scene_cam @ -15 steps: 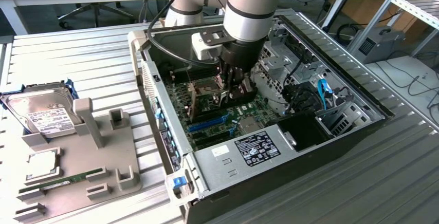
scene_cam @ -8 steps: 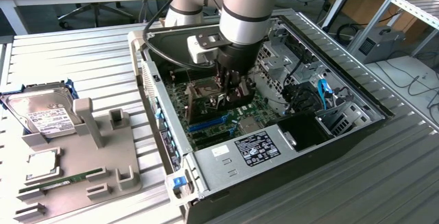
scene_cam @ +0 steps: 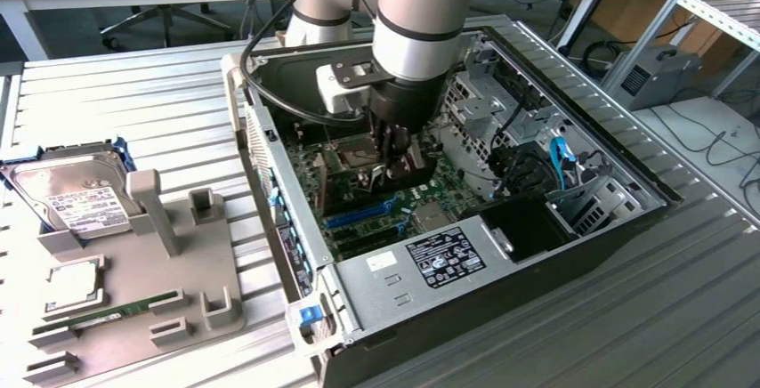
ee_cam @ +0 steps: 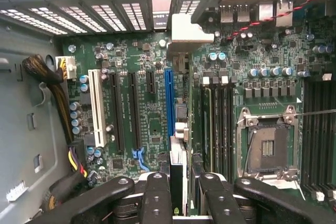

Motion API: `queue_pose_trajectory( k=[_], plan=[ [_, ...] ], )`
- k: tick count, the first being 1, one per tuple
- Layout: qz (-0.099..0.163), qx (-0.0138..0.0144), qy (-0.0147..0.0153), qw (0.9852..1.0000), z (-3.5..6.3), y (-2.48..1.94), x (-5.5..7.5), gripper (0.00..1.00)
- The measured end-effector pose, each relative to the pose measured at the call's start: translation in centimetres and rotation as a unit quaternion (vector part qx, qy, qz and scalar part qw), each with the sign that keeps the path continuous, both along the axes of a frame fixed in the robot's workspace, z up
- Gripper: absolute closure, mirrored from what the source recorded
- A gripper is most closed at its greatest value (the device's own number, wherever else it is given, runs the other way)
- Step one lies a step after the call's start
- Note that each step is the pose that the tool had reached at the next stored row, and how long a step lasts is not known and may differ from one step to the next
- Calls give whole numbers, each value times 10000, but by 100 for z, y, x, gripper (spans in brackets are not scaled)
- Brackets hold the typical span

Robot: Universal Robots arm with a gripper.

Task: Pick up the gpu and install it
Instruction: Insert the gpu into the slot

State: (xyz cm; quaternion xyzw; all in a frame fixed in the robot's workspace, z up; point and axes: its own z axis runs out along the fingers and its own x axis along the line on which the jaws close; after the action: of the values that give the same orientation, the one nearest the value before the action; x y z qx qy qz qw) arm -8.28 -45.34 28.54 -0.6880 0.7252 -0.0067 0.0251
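- Where the arm (scene_cam: 416,23) reaches down into the open computer case (scene_cam: 570,254), its thick grey body blocks much of the board behind it in the exterior view.
- Its upper part is cut off by the edge of that view.
- The claw (scene_cam: 398,161) sits low inside the case, just above the green motherboard (scene_cam: 356,197), pointing nearly straight down.
- Between its fingers hangs the gpu (scene_cam: 410,167), a thin dark card held on edge; from this side only a narrow slice of it is plain.
- In the wrist view the black fingers (ee_cam: 157,198) are closed partway on the gpu (ee_cam: 177,174), which runs edge-on away from the camera towards its silver bracket (ee_cam: 184,32) by the case's rear slots.
- The card stands just beside the blue slot (ee_cam: 169,106); whether its lower edge touches the board I cannot tell.
- The white slot (ee_cam: 97,106) lies well apart from it.
- An open processor socket (ee_cam: 268,148) lies on the card's other side.
- Out on the ribbed tabletop (scene_cam: 142,94), at the exterior view's left, a grey holder (scene_cam: 142,290) carries a slim green memory stick (scene_cam: 107,312).
- A silver hard drive (scene_cam: 77,197) with a white label lies just beyond the holder.
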Motion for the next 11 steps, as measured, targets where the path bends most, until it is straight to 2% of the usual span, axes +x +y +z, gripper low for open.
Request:
queue_pose_trajectory(
  k=[11],
  plan=[
    [0, 0, 0, 10000, -23, -19, -61, 74]
  ],
)
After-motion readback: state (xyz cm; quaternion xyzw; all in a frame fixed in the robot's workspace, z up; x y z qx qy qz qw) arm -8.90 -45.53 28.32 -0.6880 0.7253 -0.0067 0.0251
